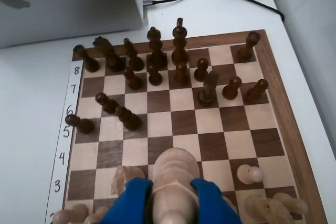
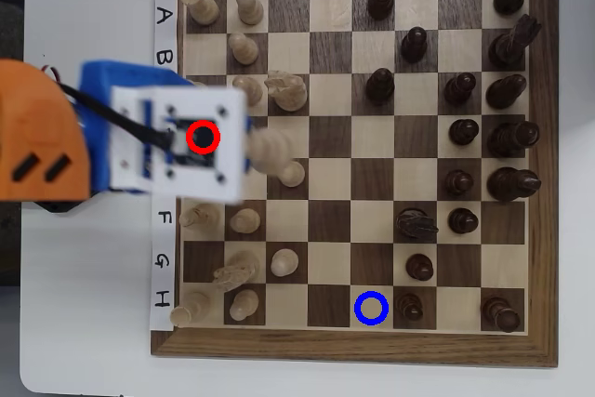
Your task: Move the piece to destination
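- Piece (image 1: 173,182): pale cream wood, tall and slender, turned profile with a rounded head. The wrist view shows it pinched between the two blue fingers (image 1: 131,200) of the pincer (image 1: 172,203). In the overhead view it (image 2: 270,148) juts out past the white camera mount, over the board's row D–E around column 3; whether its base has cleared the board cannot be told.
- Pincer state: closed around the piece's shaft, one finger on each side, contact appearing snug.
- Destination (image 2: 371,309): a light square marked with a blue ring, row H, column 5, well apart from the piece. A red ring (image 2: 203,137) sits over the arm's mount and is not the target.
- Step in hand, as judged: carrying the piece toward the blue ring. To do it well, lift high enough to pass above the pale pawn (image 2: 284,261) and other pieces between, hold the piece upright, and lower it straight down.
- Hazard: a dark pawn (image 2: 410,305) stands on the square just beside the destination; approach should leave it clearance.
- Materials: chessboard (image 2: 353,346) of smooth, alternating light and dark wood with a brown border; dark pieces (image 1: 179,40) glossy brown, turned; surface (image 1: 37,129) plain white, matte.
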You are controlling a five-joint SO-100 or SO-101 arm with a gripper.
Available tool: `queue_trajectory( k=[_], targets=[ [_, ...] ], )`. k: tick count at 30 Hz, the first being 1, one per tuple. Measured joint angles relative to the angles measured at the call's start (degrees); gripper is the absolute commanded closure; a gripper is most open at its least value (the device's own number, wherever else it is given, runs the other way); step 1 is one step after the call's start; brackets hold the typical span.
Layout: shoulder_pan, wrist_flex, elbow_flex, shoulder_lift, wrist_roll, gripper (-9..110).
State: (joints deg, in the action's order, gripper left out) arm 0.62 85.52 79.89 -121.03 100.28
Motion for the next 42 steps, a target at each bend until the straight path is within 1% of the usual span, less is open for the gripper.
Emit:
queue_trajectory(
  k=[16,23,32,42],
  targets=[
    [11.43,-6.86,-24.61,29.88,-4.31,101],
    [15.82,-8.70,-32.26,41.31,-6.59,101],
    [20.21,-8.70,-36.04,51.77,-7.38,101],
    [22.50,-9.76,-36.21,54.32,-7.38,101]
  ],
)
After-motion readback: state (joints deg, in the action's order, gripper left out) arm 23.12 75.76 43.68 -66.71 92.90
